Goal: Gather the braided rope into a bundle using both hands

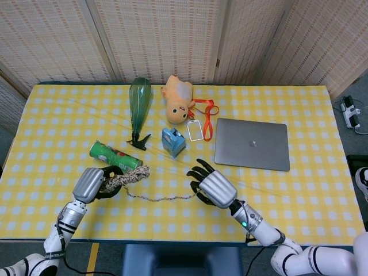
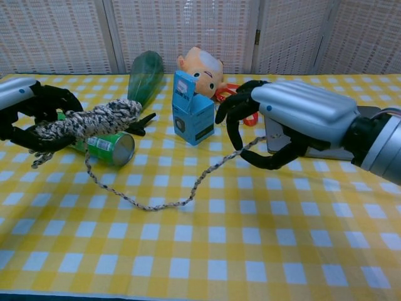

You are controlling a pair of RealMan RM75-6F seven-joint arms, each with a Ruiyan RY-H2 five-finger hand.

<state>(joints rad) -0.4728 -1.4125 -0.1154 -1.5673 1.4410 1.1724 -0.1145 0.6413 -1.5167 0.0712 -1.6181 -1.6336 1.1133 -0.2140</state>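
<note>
The left hand [image 2: 28, 113] is gripping the bunched braided rope [image 2: 88, 120] while the right hand [image 2: 285, 125], pinching the loose tail, probably needs bringing toward it next.

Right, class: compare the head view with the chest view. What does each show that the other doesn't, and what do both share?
Only the head view shows the whole laptop from above, the wall socket strip on the floor, and both forearms reaching in.

Only the chest view shows, side on, the rope's loose strand hanging from the left hand and sagging to the cloth, and the green can's open end.

Both show the left hand holding the bundled braided rope, the right hand holding its thin end, the blue box, plush toy and green bottle.
</note>
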